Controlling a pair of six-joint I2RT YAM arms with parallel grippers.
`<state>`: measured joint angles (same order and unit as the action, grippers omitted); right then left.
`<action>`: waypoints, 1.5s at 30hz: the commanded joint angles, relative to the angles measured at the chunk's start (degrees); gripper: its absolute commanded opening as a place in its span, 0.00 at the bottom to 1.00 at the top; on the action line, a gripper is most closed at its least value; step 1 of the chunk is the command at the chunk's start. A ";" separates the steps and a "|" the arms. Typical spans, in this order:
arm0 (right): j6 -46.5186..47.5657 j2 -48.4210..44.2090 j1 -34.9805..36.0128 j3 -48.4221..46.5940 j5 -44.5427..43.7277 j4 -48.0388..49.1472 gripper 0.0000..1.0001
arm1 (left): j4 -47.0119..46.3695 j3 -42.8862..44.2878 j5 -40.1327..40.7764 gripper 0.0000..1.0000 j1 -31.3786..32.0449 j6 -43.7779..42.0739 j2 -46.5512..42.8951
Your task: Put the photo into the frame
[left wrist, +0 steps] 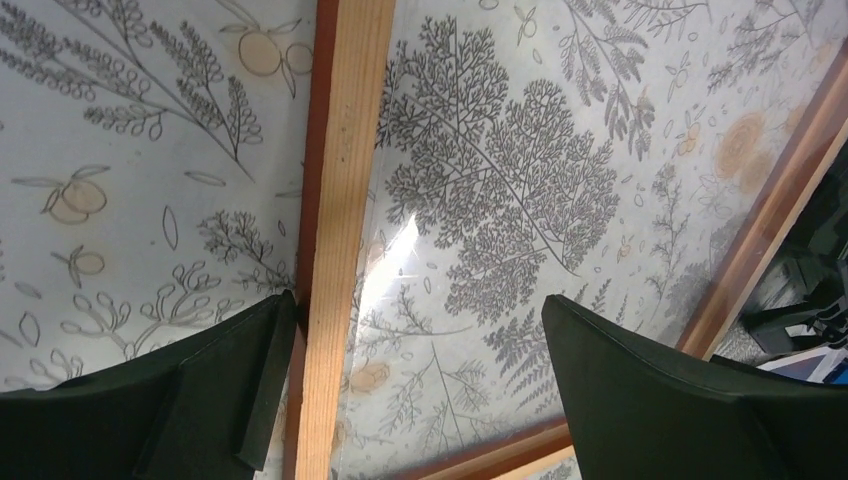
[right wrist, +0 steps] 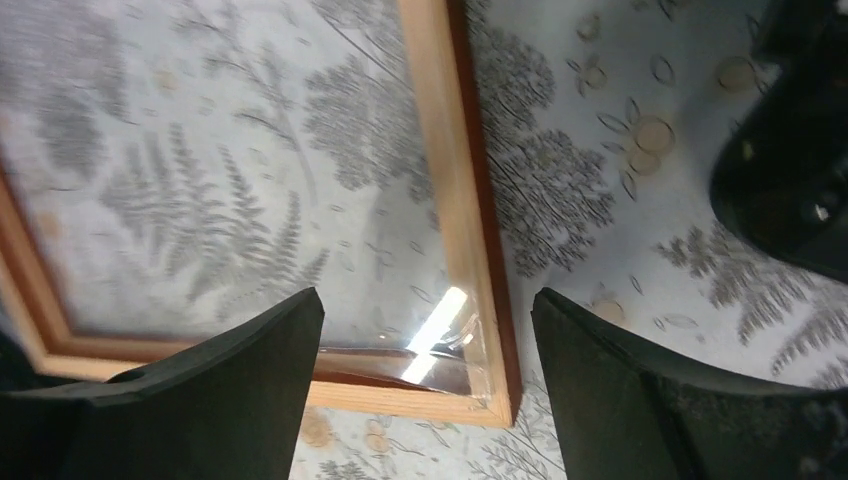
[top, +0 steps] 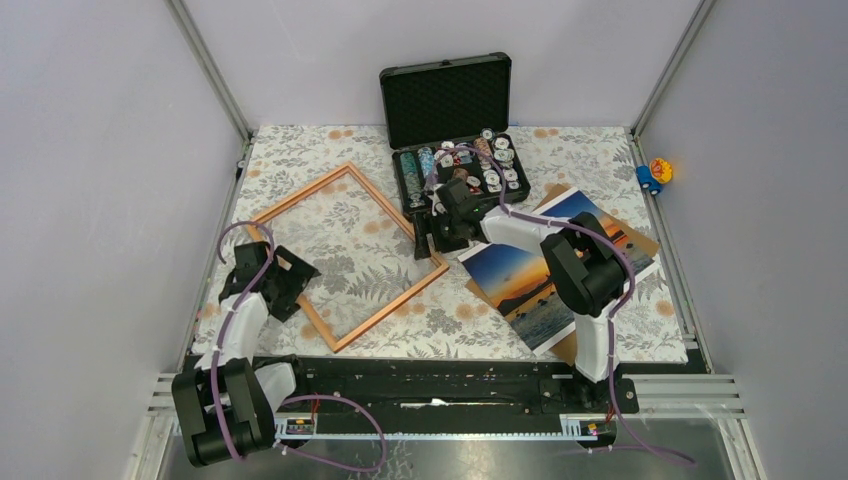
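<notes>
Left gripper [left wrist: 415, 312] gaped wide, frame [top: 299, 193] rail beside one finger, nothing gripped. Right gripper [right wrist: 427, 300] spread over frame corner, empty. Photo [top: 505, 272] lay face up right of frame, middle hidden by right arm; cardboard [top: 645, 243] underneath barely showed.

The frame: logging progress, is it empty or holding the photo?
Empty. Only the flowered tablecloth shows inside the frame; the photo lies outside it, to its right.

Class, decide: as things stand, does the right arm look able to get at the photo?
Probably yes. The photo lies face up and uncovered beneath the right arm, and the right tool is open and empty over a corner of the frame beside it. Lying flat, it may be awkward to grip.
</notes>
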<state>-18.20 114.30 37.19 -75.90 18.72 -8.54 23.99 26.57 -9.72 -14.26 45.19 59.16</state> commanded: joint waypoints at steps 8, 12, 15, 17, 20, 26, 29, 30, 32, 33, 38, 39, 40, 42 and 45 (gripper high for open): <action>4.34 -7.48 10.64 -4.71 -38.73 -12.21 0.91 | 12.54 16.53 7.25 0.99 0.46 -3.17 0.37; 1.38 -8.44 11.74 -6.33 -40.87 -15.33 0.96 | 11.99 16.85 6.11 0.99 0.37 -4.11 -0.77; -0.55 -10.58 13.16 -5.58 -30.20 -12.58 0.96 | 14.74 18.58 8.29 0.99 0.37 -3.53 -0.88; -4.18 -10.91 15.27 -4.89 -21.30 -8.34 0.94 | 16.02 20.71 13.23 0.99 0.37 -2.38 -2.51; -11.23 -8.27 20.00 -5.56 -14.27 -2.86 0.89 | 21.89 28.03 21.22 0.99 0.34 0.12 -1.07; -16.22 1.42 29.13 -13.84 -17.14 -2.28 0.81 | 27.77 36.56 22.60 0.99 0.37 -2.38 2.92; -16.75 5.12 32.42 -17.09 -19.04 -2.38 0.76 | 27.23 36.22 23.65 0.99 0.37 -3.25 1.02; -16.93 6.24 33.21 -18.22 -19.82 -2.51 0.73 | 27.17 36.17 23.88 0.99 0.37 -3.53 0.60; -17.50 9.14 34.67 -21.03 -20.42 -3.86 0.70 | 27.16 35.88 23.67 0.99 0.37 -4.18 0.12; -17.74 10.37 35.43 -22.44 -20.89 -4.50 0.68 | 27.16 35.76 23.27 0.99 0.37 -4.46 0.08; -18.33 16.02 38.74 -29.45 -23.52 -9.55 0.63 | 27.16 33.81 22.30 0.99 0.38 -4.85 -0.31; -18.22 16.84 39.15 -30.41 -24.29 -10.47 0.62 | 27.16 33.46 22.12 0.99 0.36 -4.83 -0.47; -18.19 17.73 39.48 -31.58 -25.10 -11.56 0.62 | 27.16 33.24 22.01 0.99 0.35 -4.77 -0.59; -17.84 19.53 39.90 -33.41 -27.00 -13.63 0.62 | 27.19 32.90 21.72 0.99 0.36 -4.76 -0.94; -16.92 21.17 40.27 -35.40 -28.32 -15.56 0.60 | 27.16 32.62 21.47 0.99 0.37 -4.67 -1.48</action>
<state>-35.48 133.56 76.66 -107.09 -4.84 -19.38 51.72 59.37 11.77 -13.89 41.36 59.59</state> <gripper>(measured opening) 0.615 0.988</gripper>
